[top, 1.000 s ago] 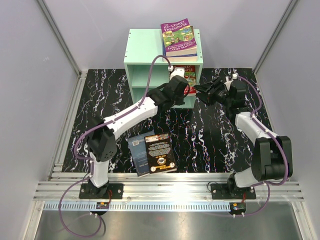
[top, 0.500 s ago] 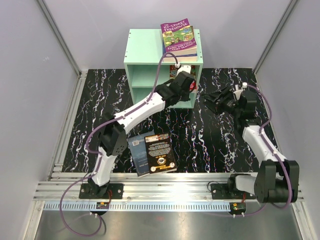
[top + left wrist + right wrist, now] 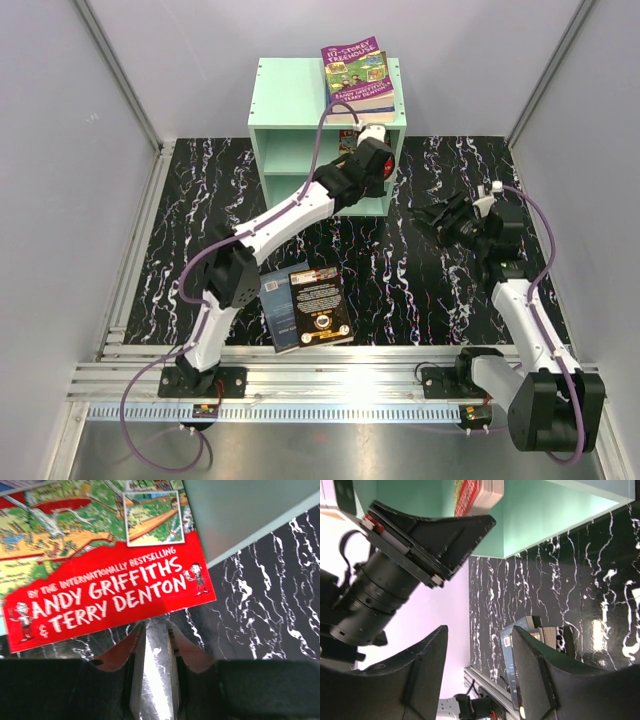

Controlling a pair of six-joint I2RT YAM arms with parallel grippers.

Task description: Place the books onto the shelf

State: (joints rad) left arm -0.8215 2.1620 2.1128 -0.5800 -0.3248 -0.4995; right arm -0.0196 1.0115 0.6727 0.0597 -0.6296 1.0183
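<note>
Left gripper (image 3: pixel 152 630): jaws pressed onto the bottom edge of the red book (image 3: pixel 115 585), and nothing more than that edge. The book is at the mouth of the shelf (image 3: pixel 290 90), upper compartment, right side. How much of it rests on the board, you cannot tell.

Right gripper (image 3: pixel 480 635): spread, holding nothing, over the mat (image 3: pixel 400 280) right of the shelf.

Risks:
- Nothing is pinched between the fingers and the cover lies flat. Pushing harder likely creases it or lets the book pivot.
- Backing off before the book is well inside may drop it back onto the mat.
- The purple book (image 3: pixel 357 72) lies on the shelf top directly above your wrist. Lifting on the way out could knock it off.
- The black book (image 3: pixel 318 305) and the blue book (image 3: pixel 275 300) lie near the left arm's base; watch the elbow.
</note>
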